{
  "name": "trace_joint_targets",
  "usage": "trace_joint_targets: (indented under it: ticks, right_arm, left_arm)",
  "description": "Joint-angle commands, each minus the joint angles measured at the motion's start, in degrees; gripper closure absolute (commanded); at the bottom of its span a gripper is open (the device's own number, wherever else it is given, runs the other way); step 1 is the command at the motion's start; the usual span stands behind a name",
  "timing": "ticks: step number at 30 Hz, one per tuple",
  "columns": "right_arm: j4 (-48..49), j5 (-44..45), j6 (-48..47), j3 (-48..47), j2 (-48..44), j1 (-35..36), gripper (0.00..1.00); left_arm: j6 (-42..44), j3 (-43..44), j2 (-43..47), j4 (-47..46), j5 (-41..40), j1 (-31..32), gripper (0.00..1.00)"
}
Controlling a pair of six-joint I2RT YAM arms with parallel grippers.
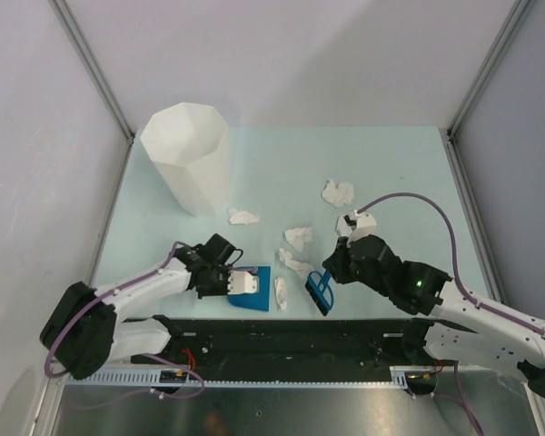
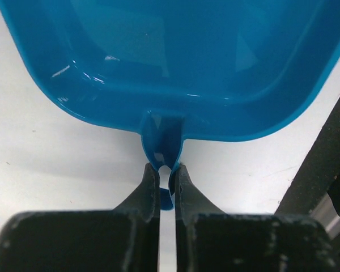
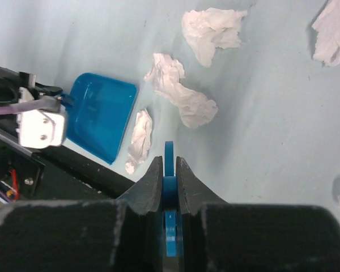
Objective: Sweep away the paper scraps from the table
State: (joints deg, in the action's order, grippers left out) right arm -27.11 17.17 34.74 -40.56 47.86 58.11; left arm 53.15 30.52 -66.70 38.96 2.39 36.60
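Observation:
A blue dustpan (image 1: 256, 291) lies flat on the table (image 1: 400, 163) near the front rail. My left gripper (image 2: 165, 166) is shut on the pan's short handle (image 2: 162, 141); the pan's tray (image 2: 175, 62) holds nothing. My right gripper (image 3: 169, 161) is shut on a blue brush (image 1: 321, 292), held just right of the pan. One paper scrap (image 1: 281, 293) lies between pan and brush. Further scraps (image 1: 296, 264) (image 1: 299, 237) (image 1: 243, 217) (image 1: 338, 193) are spread beyond. The right wrist view shows the nearest scrap (image 3: 139, 139) beside the pan (image 3: 99, 122).
A tall white faceted bin (image 1: 189, 159) stands at the back left of the table. Grey walls close in the left, right and far sides. A black rail (image 1: 291, 331) runs along the front edge, just in front of the pan.

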Motion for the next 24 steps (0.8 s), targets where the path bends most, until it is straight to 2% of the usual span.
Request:
trace_joint_targets:
  ticks: [1,5,8,12,18,21,24]
  right_arm:
    - [-7.6,2.1,6.6,-3.5,1.7,1.1,1.0]
    - [-6.7,2.3,9.6,-3.0,5.0,3.4,1.0]
    - [-0.9,-1.0,9.6,-1.7,9.3,3.7,1.0]
    - [13.5,-7.4,9.9,-1.3,18.1,3.2,1.0]
    - [37.7,-6.6,13.5,-1.3,25.4,-0.2,1.0]
    - [39.2,-1.5,12.5,-2.9,25.6,0.7,1.0]
    - [39.2,-0.1,10.2,-3.7,25.2,1.8,1.0]
  left_arm:
    - [-5.2,3.4,-6.6,5.7,-2.1,2.2,1.0]
    - [-7.0,4.0,-9.3,6.2,-4.0,4.3,1.0]
    - [-7.5,4.4,-9.2,6.5,-3.5,5.9,1.0]
    - [-7.9,5.2,-8.6,7.1,-3.4,6.7,1.0]
    - [-7.9,6.5,-8.2,8.6,-4.1,6.9,1.0]
    - [-7.4,6.7,-7.2,9.6,-5.0,6.9,1.0]
    - [-7.1,7.4,-6.6,10.2,-6.2,6.9,1.0]
